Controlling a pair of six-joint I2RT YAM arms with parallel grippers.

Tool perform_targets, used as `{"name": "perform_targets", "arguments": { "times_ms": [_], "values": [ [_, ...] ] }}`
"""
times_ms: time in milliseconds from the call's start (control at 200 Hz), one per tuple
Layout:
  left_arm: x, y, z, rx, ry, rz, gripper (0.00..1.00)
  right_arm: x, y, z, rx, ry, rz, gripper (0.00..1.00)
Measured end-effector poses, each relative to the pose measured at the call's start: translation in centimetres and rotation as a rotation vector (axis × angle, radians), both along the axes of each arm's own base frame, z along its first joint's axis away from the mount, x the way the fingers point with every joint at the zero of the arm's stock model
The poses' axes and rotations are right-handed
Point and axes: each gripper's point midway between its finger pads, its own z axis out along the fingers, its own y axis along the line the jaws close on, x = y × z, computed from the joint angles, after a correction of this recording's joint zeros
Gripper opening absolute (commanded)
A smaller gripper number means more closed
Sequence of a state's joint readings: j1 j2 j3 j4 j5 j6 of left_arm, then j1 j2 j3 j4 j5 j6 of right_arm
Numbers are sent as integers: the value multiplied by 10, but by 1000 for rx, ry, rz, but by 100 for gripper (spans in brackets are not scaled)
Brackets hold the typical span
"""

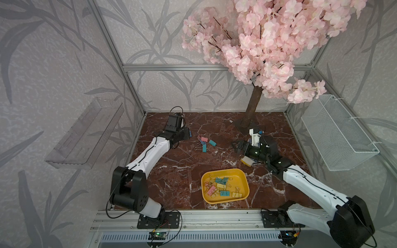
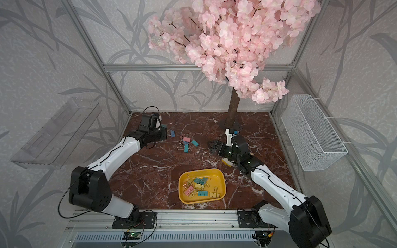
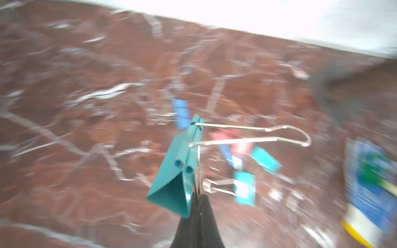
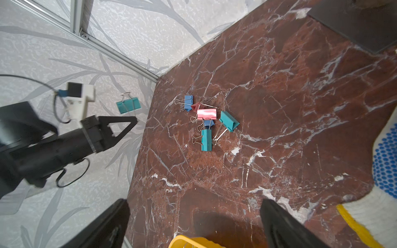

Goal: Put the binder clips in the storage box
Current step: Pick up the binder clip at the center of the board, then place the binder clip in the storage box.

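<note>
A pink-blossomed artificial tree (image 1: 253, 105) rises from the far side of the red marble table (image 1: 182, 167), its blooms hiding part of the back wall from above. A white mesh basket (image 1: 339, 133) hangs on the right wall and a clear shelf (image 1: 86, 133) on the left. A blue-dotted work glove (image 4: 384, 163) lies partly under the right arm, just beyond the yellow storage box (image 1: 235, 177). The right gripper (image 4: 193, 200), jaws wide apart and empty, hovers facing a heap of teal, blue and pink binder clips (image 4: 206, 120) mid-table. The left gripper (image 3: 198, 197), jaws pinched together on a wire handle, holds a teal clip (image 3: 171, 176) above the table's far left, while other clips (image 1: 221, 186) lie tangled in the box near the front edge.
</note>
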State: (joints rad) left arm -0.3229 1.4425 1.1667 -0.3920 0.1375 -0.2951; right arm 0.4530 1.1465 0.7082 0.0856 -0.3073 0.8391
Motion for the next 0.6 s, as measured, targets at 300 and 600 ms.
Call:
{"name": "perform_targets", "arguments": {
  "times_ms": [300,600],
  "values": [
    [-167,-167,21,41,-51,-709,0,21,-35,-4,74,47,-84,99],
    [-216,-164,-82,254,183,-815,0,12,-47,1,84,30,-104,99]
  ]
}}
